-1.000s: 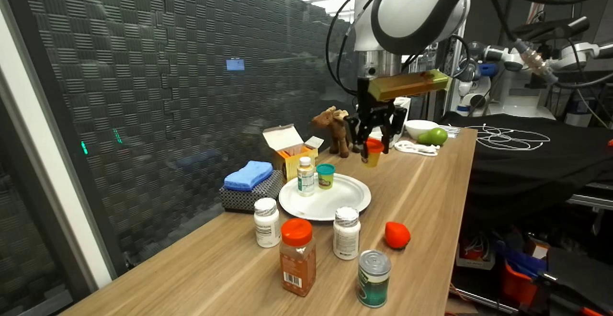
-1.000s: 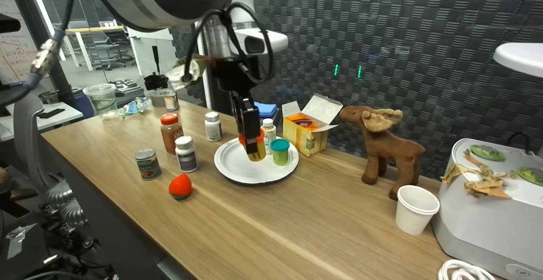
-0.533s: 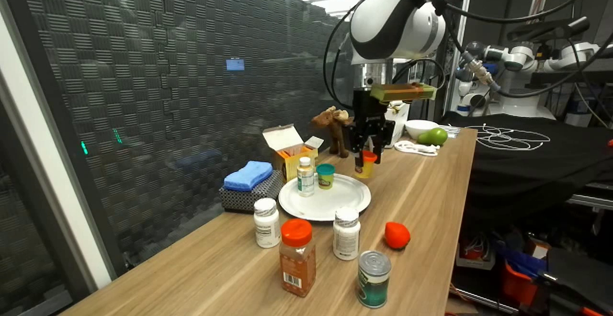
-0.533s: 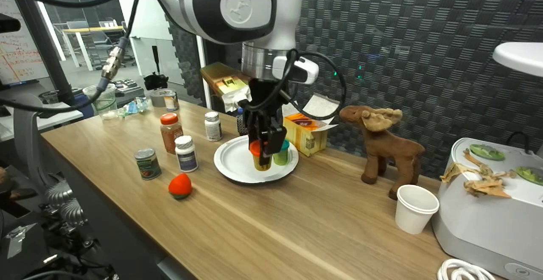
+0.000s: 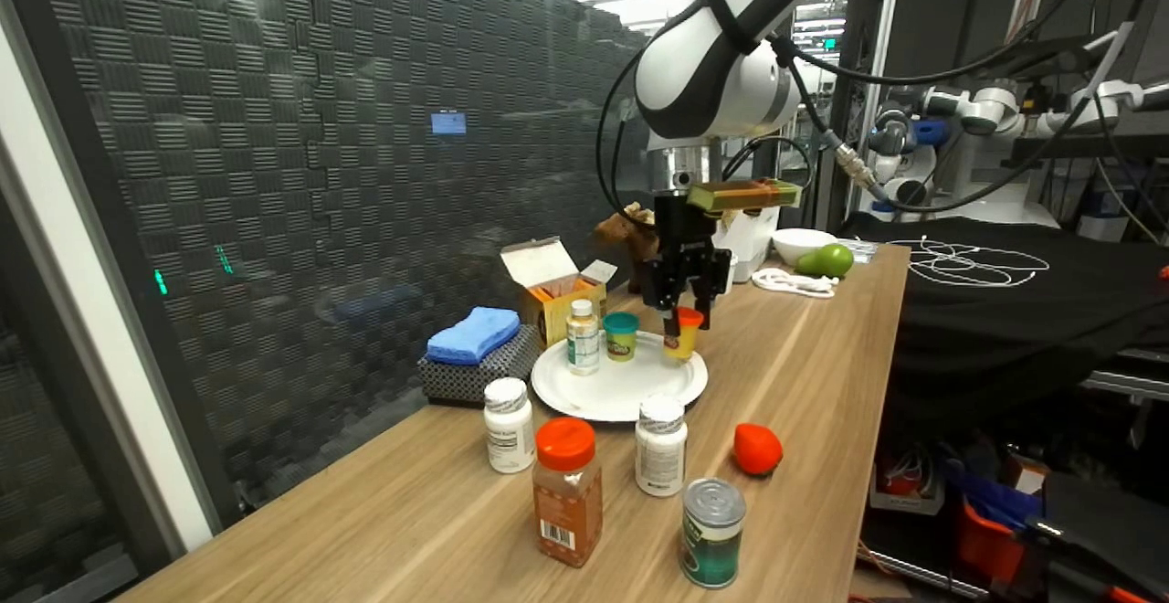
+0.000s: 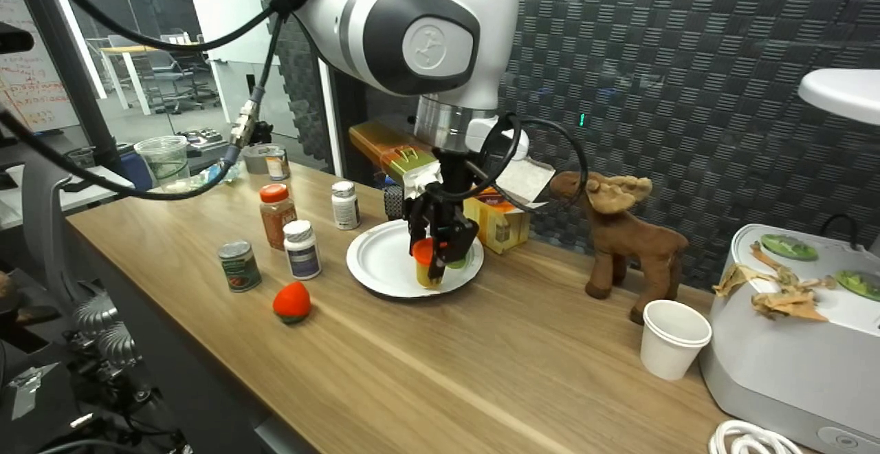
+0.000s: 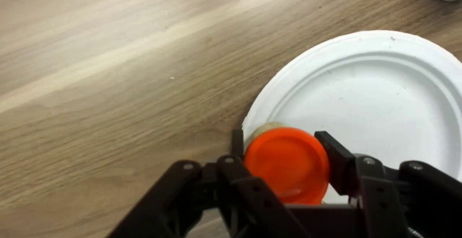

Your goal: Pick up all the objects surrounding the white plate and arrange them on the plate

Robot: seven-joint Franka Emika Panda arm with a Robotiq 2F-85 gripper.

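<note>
The white plate [image 5: 630,398] lies on the wooden table and shows in the wrist view [image 7: 375,93]. A white-capped bottle [image 5: 583,352] and a teal-lidded tub [image 5: 621,343] stand on it. My gripper [image 7: 283,146] is shut on a yellow tub with an orange lid [image 5: 681,345], fingers on both sides. The tub is upright at the plate's edge; I cannot tell whether it touches the plate. Off the plate stand two white bottles [image 5: 509,429] [image 5: 660,452], an orange-lidded spice jar [image 5: 568,502], a green can [image 5: 712,534] and a red strawberry-like object [image 5: 757,449].
An open yellow box [image 6: 502,223] and a blue cloth [image 5: 475,335] on a dark box stand behind the plate. A moose toy [image 6: 622,234], white cups [image 6: 675,338] and a grey-white appliance [image 6: 797,344] are farther along. A white bowl [image 5: 802,245] and green fruit [image 5: 829,260] also show.
My gripper has moved down with the orange-lidded tub, from well above the table to the plate's edge. The other objects have not moved.
</note>
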